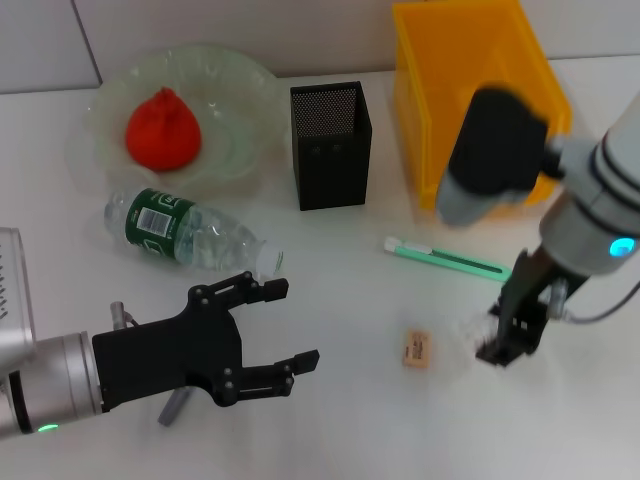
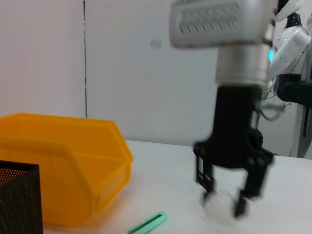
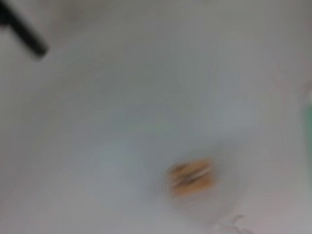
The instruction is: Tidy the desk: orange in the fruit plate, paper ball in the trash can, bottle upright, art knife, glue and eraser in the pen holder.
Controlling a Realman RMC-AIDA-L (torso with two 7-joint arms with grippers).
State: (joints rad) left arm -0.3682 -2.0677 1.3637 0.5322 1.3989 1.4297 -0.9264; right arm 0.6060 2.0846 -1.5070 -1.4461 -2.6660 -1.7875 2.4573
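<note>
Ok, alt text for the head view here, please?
The right gripper is lifting a white paper ball off the desk, beside the eraser. The left gripper hovers open near the lying bottle; the orange sits in the fruit plate.

The white table (image 1: 340, 420) carries fruit plate (image 1: 240, 75), bottle (image 1: 185, 230), pen holder (image 1: 330, 150), trash can (image 1: 430, 110), art knife (image 1: 445, 260), eraser (image 1: 417, 348).

orange (image 1: 163, 130) in fruit plate (image 1: 110, 100), bottle (image 1: 190, 231) before it
</note>
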